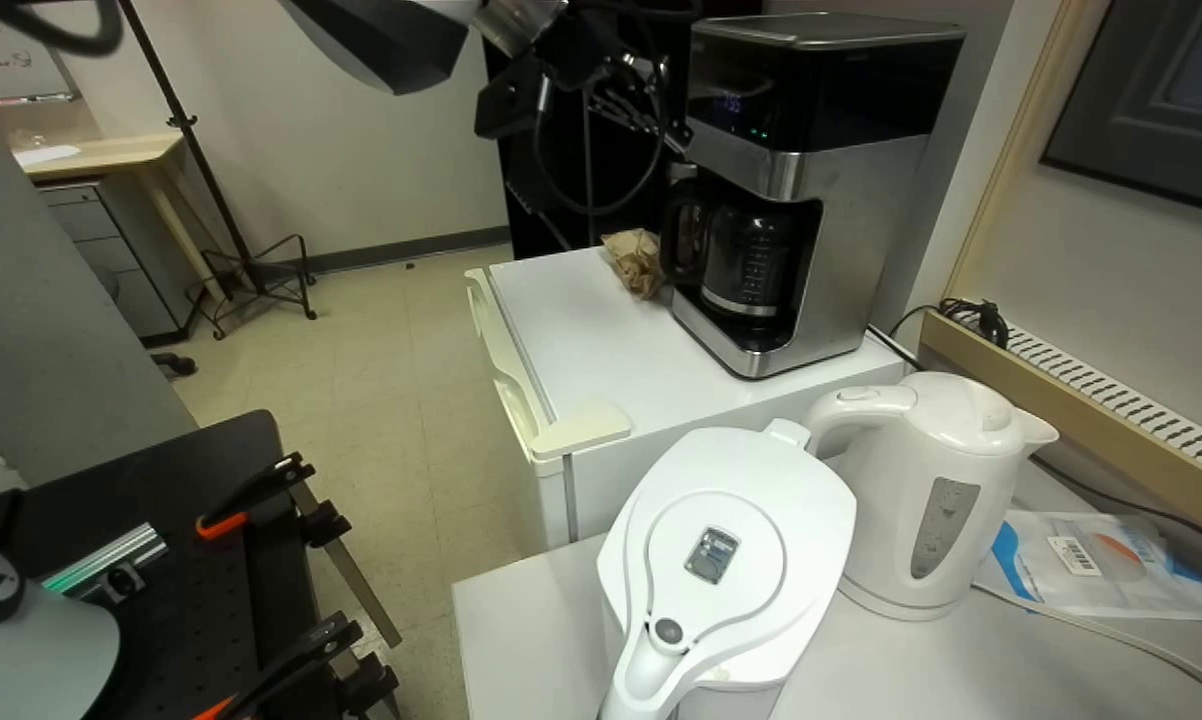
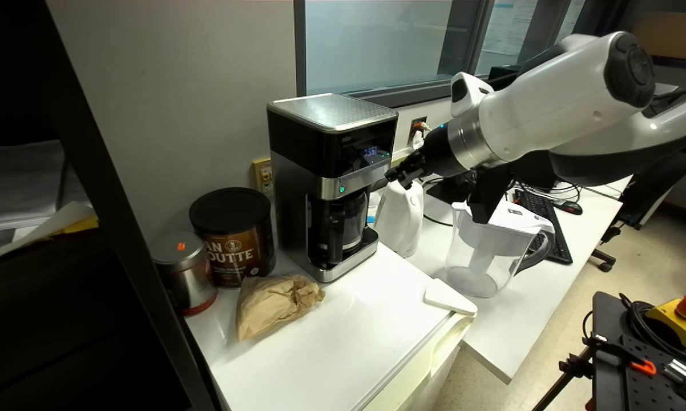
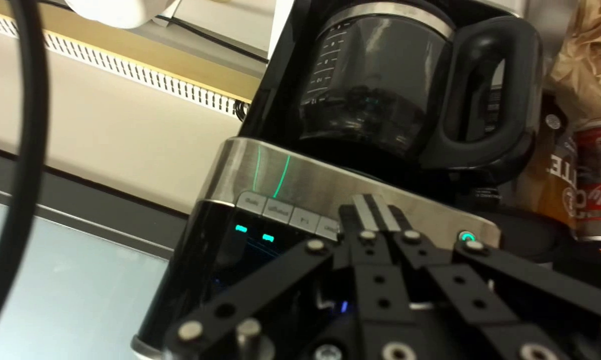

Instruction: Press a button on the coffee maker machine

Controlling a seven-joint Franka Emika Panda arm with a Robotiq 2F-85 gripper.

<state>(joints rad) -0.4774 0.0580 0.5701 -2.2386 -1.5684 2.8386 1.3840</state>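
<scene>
The coffee maker machine point(image 1: 876, 215) stands upright on a white cabinet, with a black top and silver front; it also shows in an exterior view point(image 2: 289, 197). Its dark carafe point(image 3: 370, 80) sits in its base. In the wrist view, a row of silver buttons point(image 3: 280, 211) lies beside the dark display, and a round green-lit button point(image 3: 467, 235) is at the band's other end. My gripper point(image 3: 375, 212) is shut and empty, its tips in front of the silver band between row and round button, overlapping the row's end. The gripper point(image 2: 397, 176) is close to the machine's front; contact cannot be told.
A white kettle point(image 1: 946, 490) and a white water filter pitcher point(image 1: 811, 540) stand beside the machine, under the arm. A crumpled paper bag point(image 2: 274, 305), a coffee canister point(image 2: 234, 245) and a metal tin point(image 2: 186, 268) are on its other side. A wall is behind.
</scene>
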